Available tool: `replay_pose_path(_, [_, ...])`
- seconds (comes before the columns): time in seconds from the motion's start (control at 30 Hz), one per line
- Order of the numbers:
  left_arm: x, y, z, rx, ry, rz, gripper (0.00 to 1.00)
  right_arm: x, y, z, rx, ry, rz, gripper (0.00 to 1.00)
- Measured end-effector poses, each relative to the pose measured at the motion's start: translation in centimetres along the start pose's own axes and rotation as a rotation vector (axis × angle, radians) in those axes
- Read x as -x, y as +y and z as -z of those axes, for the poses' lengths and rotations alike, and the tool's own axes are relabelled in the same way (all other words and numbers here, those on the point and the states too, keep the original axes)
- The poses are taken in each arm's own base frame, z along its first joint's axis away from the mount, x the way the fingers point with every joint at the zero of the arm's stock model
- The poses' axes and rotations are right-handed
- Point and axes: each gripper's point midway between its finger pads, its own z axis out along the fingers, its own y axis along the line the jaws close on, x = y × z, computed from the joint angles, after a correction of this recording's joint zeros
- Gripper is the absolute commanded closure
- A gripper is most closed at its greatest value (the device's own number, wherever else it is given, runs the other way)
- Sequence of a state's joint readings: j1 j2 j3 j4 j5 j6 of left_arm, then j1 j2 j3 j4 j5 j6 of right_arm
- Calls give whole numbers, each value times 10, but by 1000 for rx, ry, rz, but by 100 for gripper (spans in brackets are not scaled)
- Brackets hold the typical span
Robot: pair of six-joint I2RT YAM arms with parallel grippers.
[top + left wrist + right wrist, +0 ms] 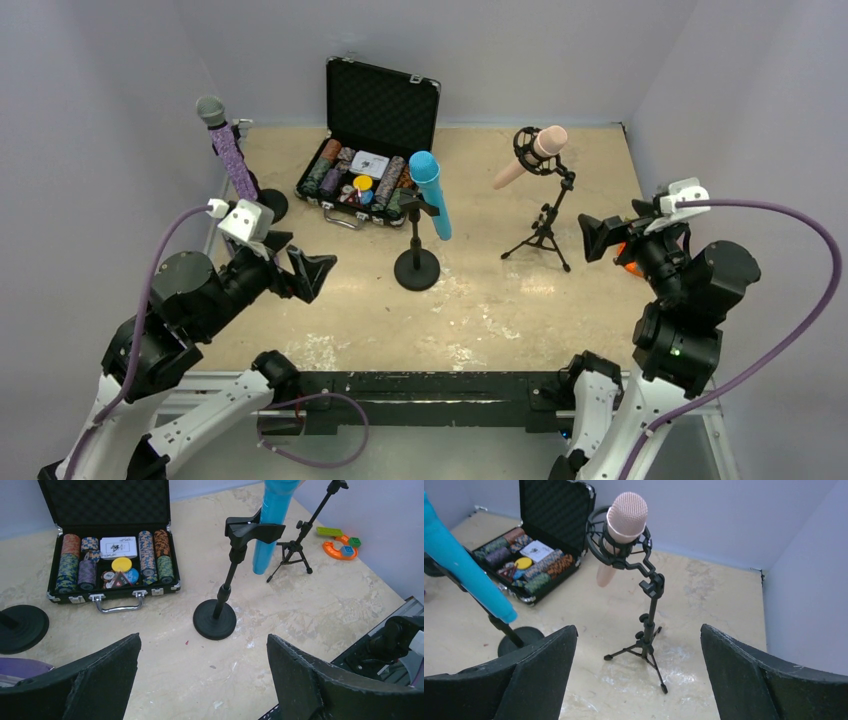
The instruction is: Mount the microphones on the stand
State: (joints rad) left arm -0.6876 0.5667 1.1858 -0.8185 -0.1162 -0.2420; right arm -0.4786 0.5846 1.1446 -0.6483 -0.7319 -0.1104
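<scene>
The glittery purple microphone (232, 158) with a grey mesh head stands tilted on a round-base stand (271, 205) at the far left. The bright blue microphone (432, 192) sits in the clip of the middle round-base stand (417, 268); both also show in the left wrist view, the blue microphone (272, 520) and its stand (215, 620). The pale pink microphone (530, 155) sits in the shock mount of the tripod stand (545, 230); both show in the right wrist view, the pink microphone (621, 525) and the tripod stand (649, 630). My left gripper (312, 275) (202, 680) is open and empty. My right gripper (600, 238) (639, 680) is open and empty.
An open black case of poker chips (370, 160) (110, 560) (539, 555) lies at the back, left of centre. Small coloured toys (340, 550) lie by the right wall. Walls close in the left, back and right sides.
</scene>
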Motion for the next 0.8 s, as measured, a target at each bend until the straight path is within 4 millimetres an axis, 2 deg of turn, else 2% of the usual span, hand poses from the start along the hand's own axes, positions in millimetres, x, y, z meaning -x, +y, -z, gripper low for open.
replay_pose_path(0.1, [4, 0, 7, -3, -10, 2, 0, 22, 4, 9, -22, -35, -24, 2])
replay_pose_path(0.17, [5, 0, 9, -3, -11, 2, 1, 28, 5, 12, -38, -43, -46, 2])
replay_pose_path(0.4, [3, 0, 10, -2, -4, 2, 0, 23, 3, 10, -58, -23, -134, 1])
replay_pose_path(0.8, [1, 1, 16, -5, -19, 4, 1, 20, 0, 8, -66, -19, -164, 1])
